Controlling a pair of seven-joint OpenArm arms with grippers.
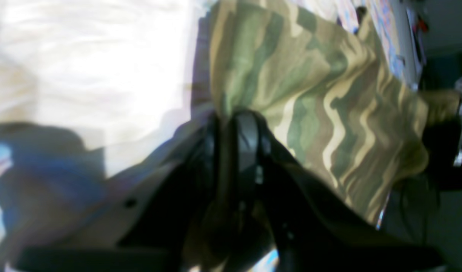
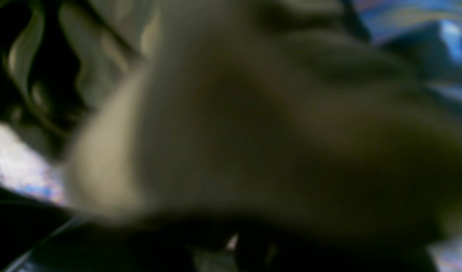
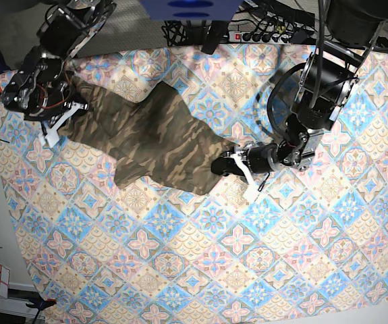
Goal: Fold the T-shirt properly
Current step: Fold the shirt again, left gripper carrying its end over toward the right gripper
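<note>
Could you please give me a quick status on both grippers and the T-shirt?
Left gripper shut on T-shirt edge. Right gripper shut on opposite end. Shirt stretched between them on tablecloth. Nothing in the way.

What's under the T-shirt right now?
The T-shirt lies on the patterned tablecloth, visible all around it. Anything else beneath it is covered by fabric and can't be seen.

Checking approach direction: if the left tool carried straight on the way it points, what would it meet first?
More of the T-shirt: the left tool, shut on its edge, points along it toward the other arm.
</note>
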